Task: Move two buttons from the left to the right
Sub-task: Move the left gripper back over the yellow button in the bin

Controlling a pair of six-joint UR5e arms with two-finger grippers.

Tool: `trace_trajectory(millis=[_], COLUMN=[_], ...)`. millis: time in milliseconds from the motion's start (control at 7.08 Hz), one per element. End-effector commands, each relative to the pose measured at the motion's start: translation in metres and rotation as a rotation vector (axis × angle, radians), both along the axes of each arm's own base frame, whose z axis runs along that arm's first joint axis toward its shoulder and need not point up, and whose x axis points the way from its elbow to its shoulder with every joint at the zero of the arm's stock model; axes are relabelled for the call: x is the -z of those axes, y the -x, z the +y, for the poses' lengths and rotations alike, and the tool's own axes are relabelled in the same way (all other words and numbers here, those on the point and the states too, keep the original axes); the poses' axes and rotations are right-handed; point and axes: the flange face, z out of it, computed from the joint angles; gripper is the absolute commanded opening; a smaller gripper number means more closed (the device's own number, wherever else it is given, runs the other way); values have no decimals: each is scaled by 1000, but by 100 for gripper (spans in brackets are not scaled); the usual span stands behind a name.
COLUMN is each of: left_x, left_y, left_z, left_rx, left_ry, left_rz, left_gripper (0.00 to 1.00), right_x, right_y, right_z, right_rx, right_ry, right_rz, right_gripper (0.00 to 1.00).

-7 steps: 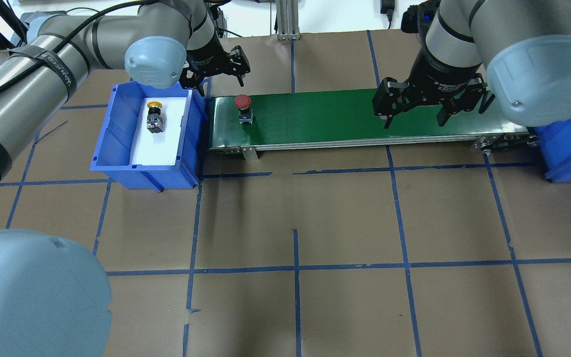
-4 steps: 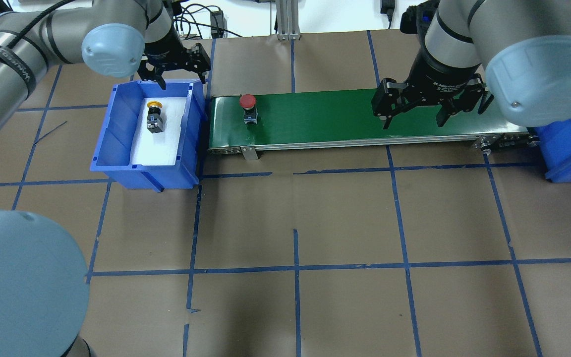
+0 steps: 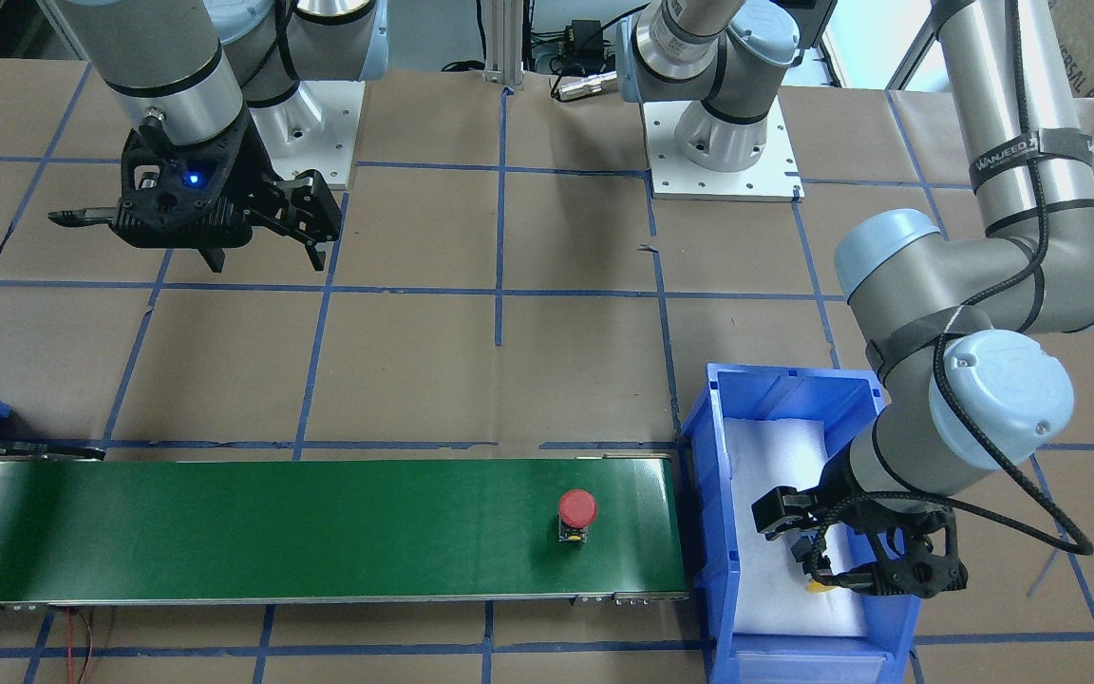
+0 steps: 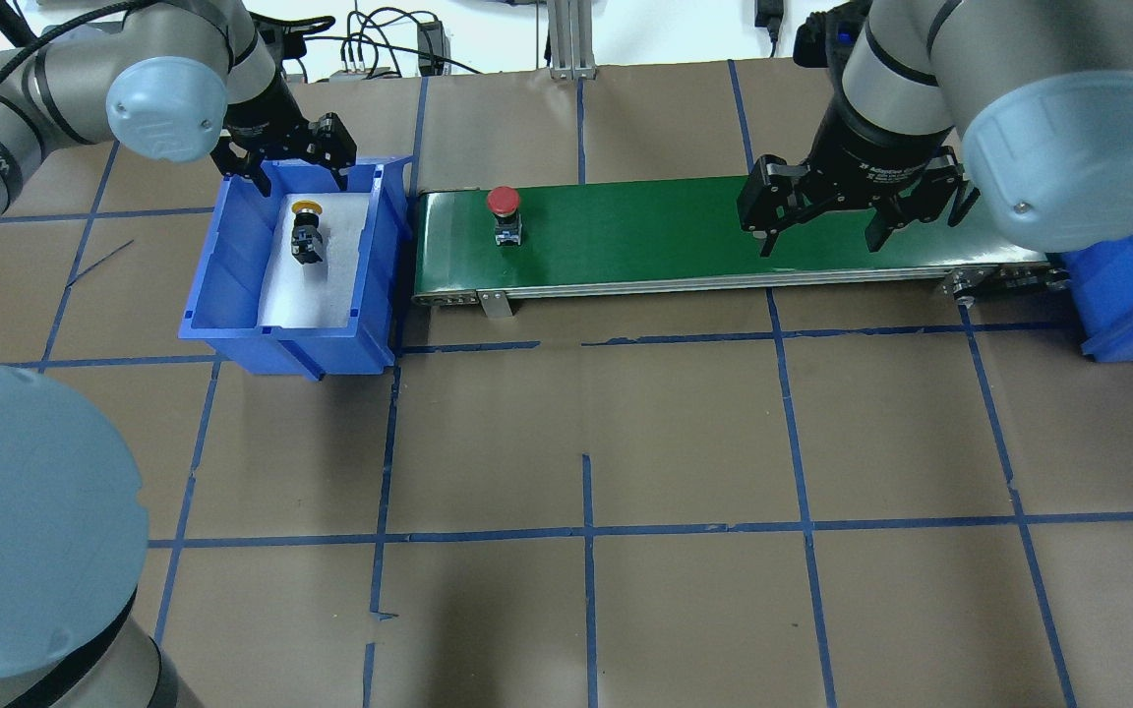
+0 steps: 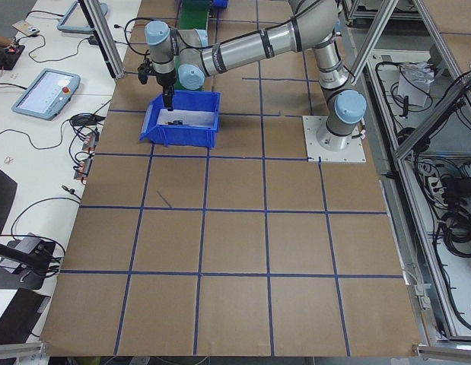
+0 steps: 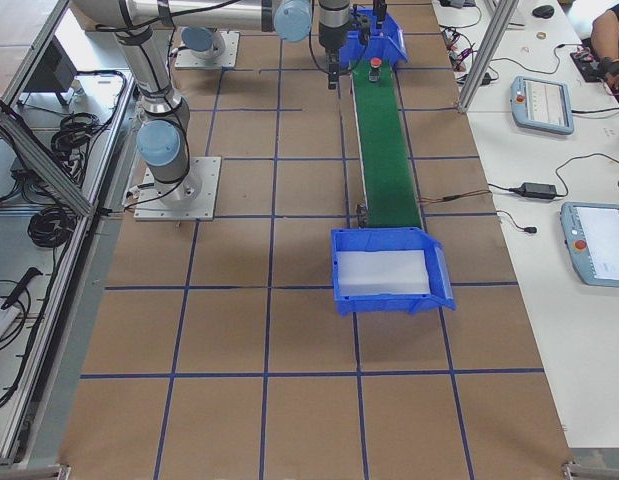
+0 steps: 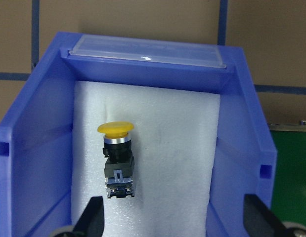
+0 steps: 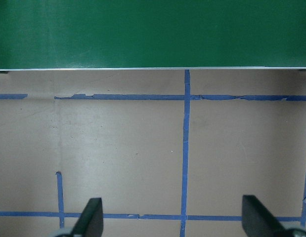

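The left hand (image 4: 293, 175) hangs over the blue plastic bin (image 4: 232, 275), fingers apart and holding nothing. It appears lined up to descend on the yellow-capped button (image 7: 117, 160), which lies on its side on the white foam liner (image 7: 177, 148). The red mushroom-capped button (image 4: 505, 214), with a blocky dark body, stands upright on the smooth green belt (image 4: 645, 231) near the bin end, presumably set there for conveyance rightward. The right hand (image 4: 822, 238) is poised by the belt's right half, spread and empty, apparently to receive it.

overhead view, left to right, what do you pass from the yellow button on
yellow button → red button → right gripper → right bin
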Motion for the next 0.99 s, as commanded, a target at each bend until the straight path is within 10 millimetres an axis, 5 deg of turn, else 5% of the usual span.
trace_trajectory(millis=[0,848], left_x=[24,53], left_y=[-3,-11], left_z=[8,8], left_rx=[1,-18], left_ry=[-34,-9], left_rz=[7,4], left_gripper=[100,98], right_x=[1,0], right_y=[0,1], right_z=[0,0], right_rx=[1,0], right_ry=[-1,0], right_rz=[0,3], right_gripper=[100,100])
